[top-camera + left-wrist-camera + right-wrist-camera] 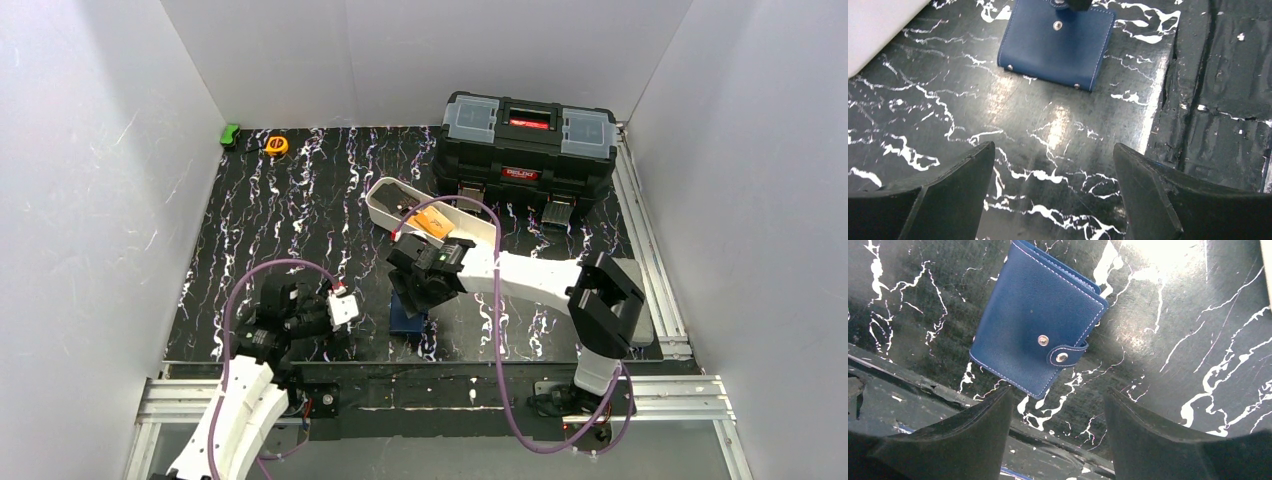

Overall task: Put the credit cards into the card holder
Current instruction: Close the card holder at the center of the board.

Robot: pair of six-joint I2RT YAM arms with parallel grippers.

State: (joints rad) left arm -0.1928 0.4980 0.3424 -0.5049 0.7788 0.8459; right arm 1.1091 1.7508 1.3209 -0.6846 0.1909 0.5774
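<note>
Opening the card holder [1030,325] comes first, I judge: I'd lower the right gripper [1058,395], hovering over it with jaws wide and empty, onto the snap tab [1065,356] while the left gripper [1053,150], near it and spread wider still with nothing held, pins the cover. My right wrist view shows that tab apparently unfastened; only the overhead view shows the orange credit card [434,222] in the white tray [383,203] beyond the card holder.

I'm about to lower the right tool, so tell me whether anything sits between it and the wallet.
Nothing visible does. The folded wallet lies flat on the table just ahead of the right tool, whose fingers stand open; only the table shows between them.
</note>
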